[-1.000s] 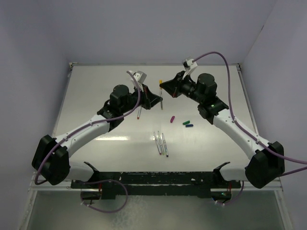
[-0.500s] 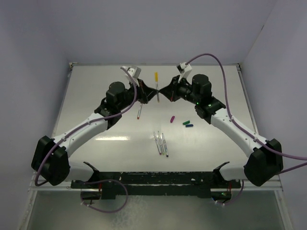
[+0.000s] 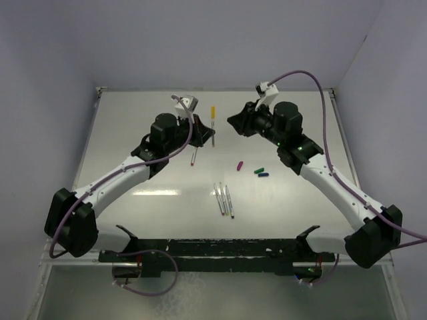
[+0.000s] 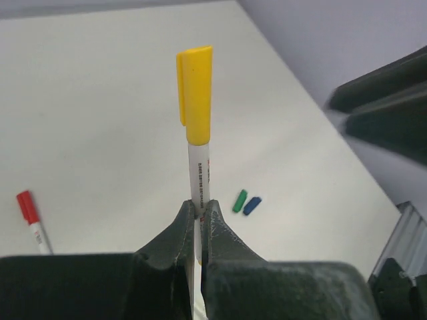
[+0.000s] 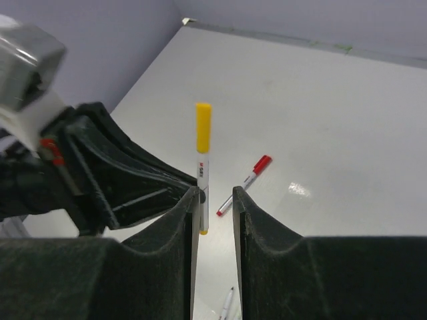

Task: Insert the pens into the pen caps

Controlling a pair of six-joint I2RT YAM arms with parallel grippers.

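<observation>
My left gripper [image 3: 211,133] [image 4: 199,208] is shut on a grey-white pen [image 4: 199,175] held upright, a yellow pen cap [image 4: 195,93] [image 3: 213,112] [image 5: 203,127] on its top end. My right gripper [image 3: 233,122] [image 5: 217,197] stands open just right of it, its jaws apart and holding nothing. A pen with a red cap [image 3: 193,157] [image 5: 245,181] [image 4: 31,212] lies on the table below the left gripper. Loose purple [image 3: 239,164], green [image 3: 257,171] [image 4: 239,201] and blue [image 3: 263,175] [image 4: 251,205] caps lie to the right of centre. Three uncapped pens [image 3: 225,199] lie side by side nearer the front.
The white table [image 3: 133,133] has a raised rim along its back and sides. The lilac walls [image 3: 53,67] stand close behind and at both sides. A black frame [image 3: 213,257] between the arm bases runs along the near edge.
The right gripper has opened, let go of the yellow cap and drawn back to the right. The left gripper keeps the pen, with the yellow cap on it, and has shifted slightly left.
</observation>
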